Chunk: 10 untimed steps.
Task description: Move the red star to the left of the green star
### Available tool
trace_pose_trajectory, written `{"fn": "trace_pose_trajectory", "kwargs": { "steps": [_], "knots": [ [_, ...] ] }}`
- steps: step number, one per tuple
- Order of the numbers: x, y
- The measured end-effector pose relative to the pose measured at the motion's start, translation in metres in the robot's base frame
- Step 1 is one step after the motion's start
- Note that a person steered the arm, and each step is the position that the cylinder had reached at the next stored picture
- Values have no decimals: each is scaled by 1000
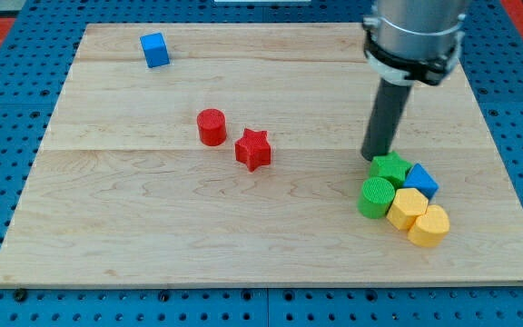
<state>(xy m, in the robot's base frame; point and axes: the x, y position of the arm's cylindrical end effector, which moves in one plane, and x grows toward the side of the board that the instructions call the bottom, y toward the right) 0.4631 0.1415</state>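
Note:
The red star (253, 149) lies near the middle of the wooden board (152, 236). The green star (390, 169) sits at the view's right, in a tight cluster of blocks. My tip (376, 158) is at the end of the dark rod, just at the upper left of the green star and touching or nearly touching it. The red star is well to the view's left of my tip.
A red cylinder (212, 126) stands just upper left of the red star. A blue cube (154, 49) sits at the view's top left. Around the green star are a green cylinder (377, 197), a blue block (421, 180), and two yellow blocks (408, 207) (429, 225).

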Motion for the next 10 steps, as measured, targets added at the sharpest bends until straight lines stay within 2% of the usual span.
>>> {"fn": "trace_pose_trajectory", "kwargs": {
  "steps": [1, 2, 3, 4, 5, 7, 8, 9, 10],
  "knots": [
    [-24, -37],
    [-81, -135],
    [-61, -201],
    [-4, -183],
    [-2, -142],
    [-43, -147],
    [-4, -87],
    [10, -79],
    [-48, -135]
  ]
}}
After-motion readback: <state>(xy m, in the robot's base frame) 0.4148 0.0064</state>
